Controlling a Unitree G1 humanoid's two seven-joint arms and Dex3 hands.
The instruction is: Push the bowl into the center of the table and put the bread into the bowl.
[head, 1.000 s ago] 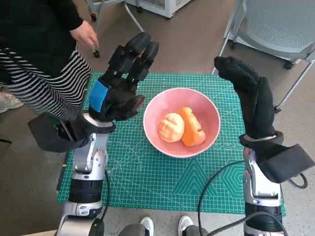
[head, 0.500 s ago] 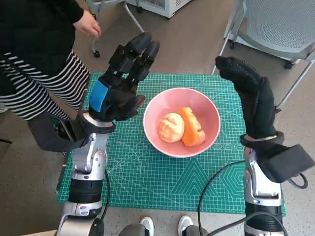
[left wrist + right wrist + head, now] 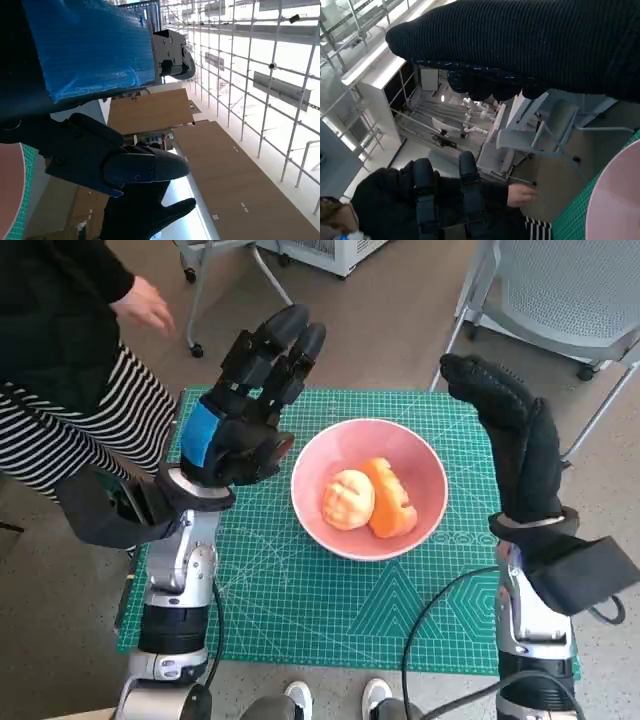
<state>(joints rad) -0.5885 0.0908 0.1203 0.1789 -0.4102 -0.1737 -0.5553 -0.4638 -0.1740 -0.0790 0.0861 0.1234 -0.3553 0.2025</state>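
A pink bowl (image 3: 340, 445) sits near the middle of the green cutting mat (image 3: 300, 600). Inside it lie a pale round bread roll (image 3: 348, 500) and an orange bread piece (image 3: 392, 502). My left hand (image 3: 245, 410) is raised to the left of the bowl, fingers stretched out and apart, holding nothing. My right hand (image 3: 510, 435) is lifted to the right of the bowl, fingers extended, empty. The bowl's rim shows at the edge of the left wrist view (image 3: 10, 195) and of the right wrist view (image 3: 615, 200). The right wrist view also shows the left hand (image 3: 447, 200).
A person in a black top and striped skirt (image 3: 90, 410) stands close to the mat's left edge, one hand (image 3: 145, 308) out. A grey chair (image 3: 560, 300) stands beyond the far right corner. Black cables (image 3: 440, 620) cross the mat near my right forearm.
Both my hands and the bowl stay as they were. The person's hand has moved left and the striped skirt has shifted.
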